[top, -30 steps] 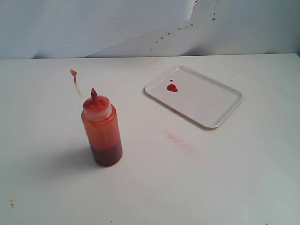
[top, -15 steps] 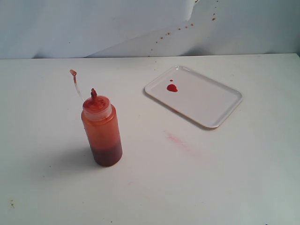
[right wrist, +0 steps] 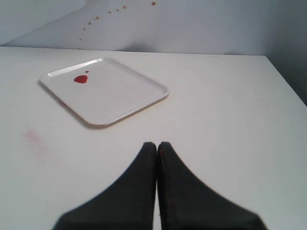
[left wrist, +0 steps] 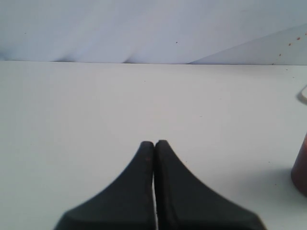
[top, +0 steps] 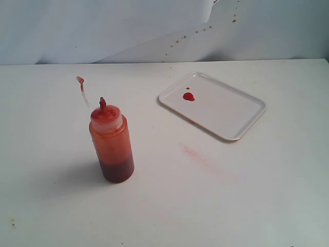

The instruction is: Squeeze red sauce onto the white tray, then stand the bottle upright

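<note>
The bottle stands upright on the white table, left of centre, its tethered tip cap sticking up behind it. Dark red sauce fills its base. A sliver of the bottle shows at the edge of the left wrist view. The white tray lies at the back right with a blob of red sauce near its far corner. The tray and the blob also show in the right wrist view. My left gripper and right gripper are both shut on nothing, away from bottle and tray.
A faint pink smear marks the table between bottle and tray. Small red spatters dot the pale back wall. The table's right edge runs close to a darker wall.
</note>
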